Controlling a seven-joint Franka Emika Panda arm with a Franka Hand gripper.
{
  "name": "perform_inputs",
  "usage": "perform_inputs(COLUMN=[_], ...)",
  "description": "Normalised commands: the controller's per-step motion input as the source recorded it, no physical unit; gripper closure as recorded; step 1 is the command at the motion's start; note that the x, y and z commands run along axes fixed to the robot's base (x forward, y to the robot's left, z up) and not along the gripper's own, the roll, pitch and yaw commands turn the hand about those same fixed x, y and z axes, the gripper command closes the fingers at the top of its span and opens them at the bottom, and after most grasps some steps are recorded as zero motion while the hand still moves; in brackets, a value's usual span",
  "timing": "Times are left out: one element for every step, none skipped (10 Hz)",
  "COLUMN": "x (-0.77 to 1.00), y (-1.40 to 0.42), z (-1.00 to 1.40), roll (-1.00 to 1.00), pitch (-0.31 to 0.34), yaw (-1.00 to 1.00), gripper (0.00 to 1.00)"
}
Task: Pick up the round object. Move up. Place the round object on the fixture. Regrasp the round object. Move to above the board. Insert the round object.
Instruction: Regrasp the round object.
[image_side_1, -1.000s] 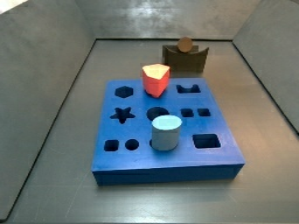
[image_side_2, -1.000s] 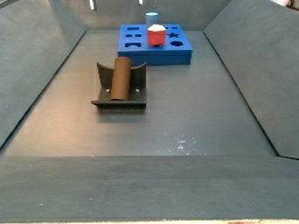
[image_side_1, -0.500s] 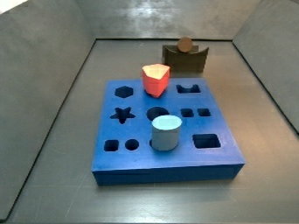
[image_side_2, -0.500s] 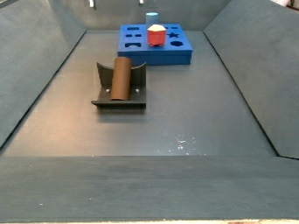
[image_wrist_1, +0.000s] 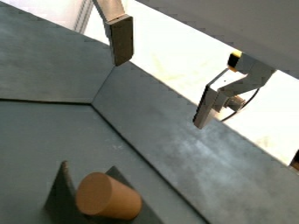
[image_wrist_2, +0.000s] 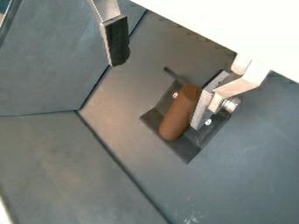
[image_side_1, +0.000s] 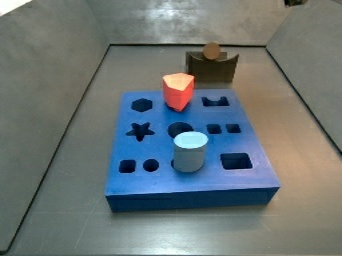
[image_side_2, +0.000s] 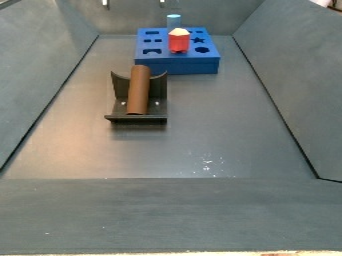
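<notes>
The round object (image_side_2: 135, 88) lies on its side in the notch of the fixture (image_side_2: 134, 108), which stands on the floor well apart from the board (image_side_2: 178, 52). The hand (image_wrist_2: 163, 66) hangs high above it, fingers (image_wrist_2: 117, 41) spread wide with nothing between them. The placing looks done and the regrasp is in hand; next the hand should probably descend and straddle the peg before closing.

Two pegs are seated upright in the board (image_side_1: 160, 185). In a side view, a red-and-white pentagonal peg (image_side_1: 178, 92) is located at 12 o'clock from a pale blue-white cylinder (image_side_1: 190, 153), well apart from it. The dull grey floor (image_side_2: 201, 130) is enclosed by sloping grey walls (image_side_2: 301, 70).
</notes>
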Motion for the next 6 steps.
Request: perform_inputs(x=[0.1, 0.1, 0.1, 0.1, 0.09, 0.08], y=[-0.05, -0.05, -0.05, -0.05, -0.04, -0.04], z=[-0.01, -0.02, -0.02, -0.02, -0.01, -0.01], roll=[1.0, 1.0, 0.81, 0.56, 0.43, 0.37], pitch=[0.245, 0.284, 0.262, 0.205, 0.157, 0.131], yaw=[0.17, 0.22, 0.18, 0.2, 0.22, 0.23], gripper=[0.0, 0.0, 0.0, 0.0, 0.0, 0.0])
